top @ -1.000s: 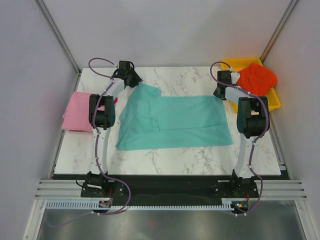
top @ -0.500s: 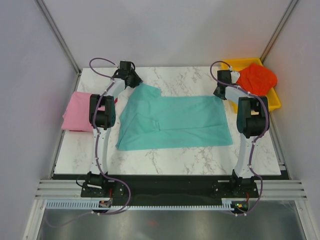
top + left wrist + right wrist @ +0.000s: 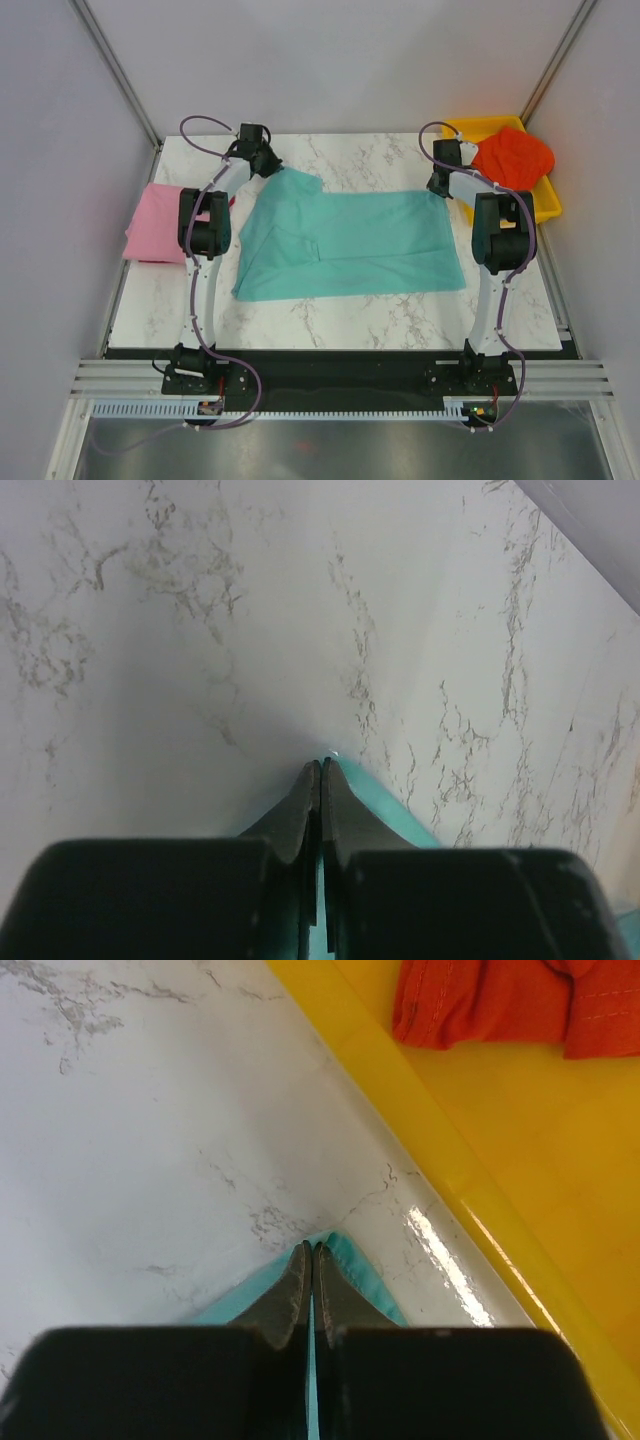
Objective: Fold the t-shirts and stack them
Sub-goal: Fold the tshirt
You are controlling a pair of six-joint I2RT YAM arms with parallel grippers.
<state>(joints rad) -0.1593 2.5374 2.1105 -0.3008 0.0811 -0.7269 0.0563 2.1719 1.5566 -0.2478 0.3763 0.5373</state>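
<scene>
Seen from above, a teal-turquoise cotton t-shirt (image 3: pixel 350 245) lies spread flat in the middle of a white marble-patterned table (image 3: pixel 330 315). Its long axis runs left to right, between the two arms. The left end is wider and slightly rumpled, with one corner drawn toward the far left; the right end is a straighter edge. Which end holds the collar cannot be made out.

The left arm's fingers (image 3: pixel 305 795) are pressed together on the shirt's far-left corner, with only a sliver of teal cloth showing between them. The right arm's fingers (image 3: pixel 297 1275) are likewise closed tight on the far-right corner, just beside the rim of a yellow plastic tray (image 3: pixel 440 1175).

A folded pink t-shirt (image 3: pixel 155 235) rests at the table's left edge. A crumpled orange-red t-shirt (image 3: pixel 512 158) sits in the tray.

Likely risks: each pinch takes very little fabric, so a corner could slip free when lifted. If one arm rises or travels faster than the other, the fold would land crooked. The right corner sits so near the tray that the cloth or fingers could catch its rim.
</scene>
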